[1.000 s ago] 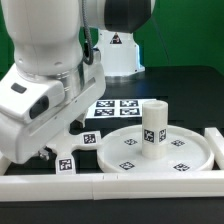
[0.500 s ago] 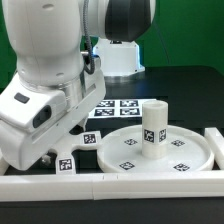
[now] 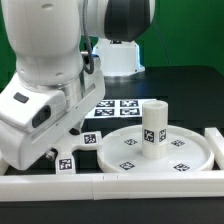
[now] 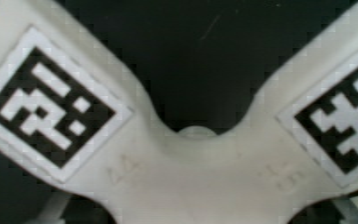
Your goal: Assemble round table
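Arm point(image 3: 45, 90): white Panda, fills the exterior view's left half, bent low over the front corner of the bench point(image 3: 195, 85) on that side. The bench is black. A white border rail point(image 3: 120, 186) runs along its front edge, and a second rail point(image 3: 213, 140) runs back along the edge on the exterior view's right. The disc top point(image 3: 185, 150) lies flat just behind the front rail, toward the front corner on the exterior view's right, with several square tags face up. The marker board point(image 3: 118, 108) lies flat behind the disc top, toward the middle of the bench, partly covered by the arm. The cross-shaped base point(image 3: 70, 163) lies on the bench in the front corner on the exterior view's left, under the wrist and just behind the front rail, with one limb up against the disc top's rim. The wrist view is very close on the base point(image 4: 176, 165): two of its limbs spread in a V, each bearing a tag, with a small round feature at the crotch. The leg point(image 3: 153, 128), a short cylinder, stands upright near the centre of the disc top with two tags facing the camera. Fingers: hidden by the wrist housing in the exterior view and only just visible at the bottom corners of the wrist view, so I cannot tell whether they are released or clenched.
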{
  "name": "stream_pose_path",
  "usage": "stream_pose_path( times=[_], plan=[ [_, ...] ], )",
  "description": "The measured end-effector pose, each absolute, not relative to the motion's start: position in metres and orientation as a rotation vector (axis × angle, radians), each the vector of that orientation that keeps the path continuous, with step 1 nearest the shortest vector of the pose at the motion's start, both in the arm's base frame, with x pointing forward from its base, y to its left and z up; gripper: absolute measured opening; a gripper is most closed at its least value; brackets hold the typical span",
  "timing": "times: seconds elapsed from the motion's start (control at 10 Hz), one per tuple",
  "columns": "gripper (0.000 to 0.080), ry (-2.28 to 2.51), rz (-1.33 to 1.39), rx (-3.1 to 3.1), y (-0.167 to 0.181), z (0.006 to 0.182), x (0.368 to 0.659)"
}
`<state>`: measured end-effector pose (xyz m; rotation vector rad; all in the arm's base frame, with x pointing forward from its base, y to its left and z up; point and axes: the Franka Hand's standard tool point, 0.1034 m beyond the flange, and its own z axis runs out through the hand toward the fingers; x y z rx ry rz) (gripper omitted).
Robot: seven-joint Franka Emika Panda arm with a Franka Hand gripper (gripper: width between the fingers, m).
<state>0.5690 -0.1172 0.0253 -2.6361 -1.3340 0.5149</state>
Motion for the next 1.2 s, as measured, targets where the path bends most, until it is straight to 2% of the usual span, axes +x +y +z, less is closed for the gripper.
stream_pose_path(
  times=[0.1, 0.2, 0.4, 0.6, 1.0, 1.1, 1.2],
  plan=[
    [0.0446, -1.334, 0.514, -2.636, -0.117, 0.026, 0.569],
    [0.0446, -1.290, 0.518, -2.653, -0.113, 0.037, 0.569],
    [0.0446, -1.262, 0.501, -2.661, -0.099, 0.086, 0.567],
    [0.0446, -1.223, 0.457, -2.703, -0.083, 0.116, 0.565],
    [0.0446, -1.164, 0.454, -2.738, -0.082, 0.114, 0.565],
    [0.0446, -1.085, 0.493, -2.750, -0.069, 0.116, 0.560],
    [0.0447, -1.064, 0.432, -2.743, -0.054, 0.126, 0.564]
  ],
)
